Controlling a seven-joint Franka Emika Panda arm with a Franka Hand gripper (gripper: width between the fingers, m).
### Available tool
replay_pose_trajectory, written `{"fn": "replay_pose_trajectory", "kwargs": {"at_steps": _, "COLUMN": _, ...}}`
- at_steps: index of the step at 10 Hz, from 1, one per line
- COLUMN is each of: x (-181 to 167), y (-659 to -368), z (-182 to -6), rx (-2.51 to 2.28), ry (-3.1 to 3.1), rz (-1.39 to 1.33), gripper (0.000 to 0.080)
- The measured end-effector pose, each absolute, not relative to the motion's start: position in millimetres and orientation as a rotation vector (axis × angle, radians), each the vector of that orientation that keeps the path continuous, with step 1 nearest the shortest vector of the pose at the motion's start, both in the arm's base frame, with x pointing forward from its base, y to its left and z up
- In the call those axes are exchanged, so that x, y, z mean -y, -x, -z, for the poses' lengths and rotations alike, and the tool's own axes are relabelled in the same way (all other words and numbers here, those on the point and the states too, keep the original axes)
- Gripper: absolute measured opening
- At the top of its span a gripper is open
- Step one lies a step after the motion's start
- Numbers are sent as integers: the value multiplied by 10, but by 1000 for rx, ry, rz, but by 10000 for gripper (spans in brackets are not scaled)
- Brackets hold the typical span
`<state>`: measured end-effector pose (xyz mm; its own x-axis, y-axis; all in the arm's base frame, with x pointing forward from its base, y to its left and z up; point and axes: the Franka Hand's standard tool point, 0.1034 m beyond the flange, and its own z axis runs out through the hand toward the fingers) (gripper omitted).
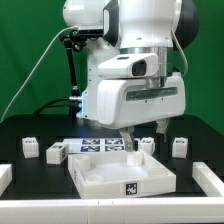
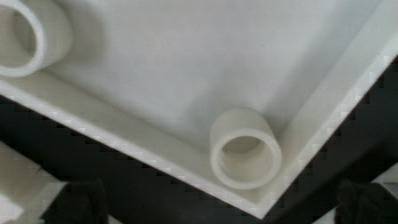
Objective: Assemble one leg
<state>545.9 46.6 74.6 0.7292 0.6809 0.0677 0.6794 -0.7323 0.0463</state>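
Several small white legs with marker tags stand on the black table behind the panel: two at the exterior view's left (image 1: 30, 147) (image 1: 56, 152) and two at its right (image 1: 147, 146) (image 1: 180, 146). The large white rimmed panel (image 1: 120, 176) lies at the front. My gripper (image 1: 126, 140) hangs low over the panel's far corner. In the wrist view the panel's inner floor (image 2: 178, 90) fills the frame, with two round sockets (image 2: 246, 155) (image 2: 27, 40). My gripper (image 2: 217, 210) is open and empty, with its dark fingers (image 2: 71, 205) wide on either side of the panel's corner. Part of a leg shows at the wrist view's lower left edge.
The marker board (image 1: 100, 147) lies flat behind the panel, between the two pairs of legs. White rails sit at the exterior view's left edge (image 1: 5, 178) and right edge (image 1: 210, 180). A black cable hangs behind the arm.
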Motion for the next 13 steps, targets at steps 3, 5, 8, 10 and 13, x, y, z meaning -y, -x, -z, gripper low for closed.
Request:
{"fn": "replay_pose_trajectory", "kwargs": {"at_steps": 3, "x": -469, "y": -5457, "z": -745, "rx": -1142, "ry": -2904, "rz": -125, "gripper": 650}}
{"fn": "replay_pose_trajectory", "kwargs": {"at_steps": 5, "x": -468, "y": -5457, "z": -744, "rx": -1142, "ry": -2905, "rz": -124, "gripper": 650}}
{"fn": "replay_pose_trajectory", "kwargs": {"at_steps": 8, "x": -458, "y": -5452, "z": -733, "rx": -1204, "ry": -2872, "rz": -154, "gripper": 650}}
{"fn": "replay_pose_trajectory", "kwargs": {"at_steps": 10, "x": -351, "y": -5210, "z": -571, "rx": -1460, "ry": -2730, "rz": -191, "gripper": 650}}
{"fn": "replay_pose_trajectory", "kwargs": {"at_steps": 13, "x": -389, "y": -5120, "z": -477, "rx": -1756, "ry": -2531, "rz": -137, "gripper": 650}}
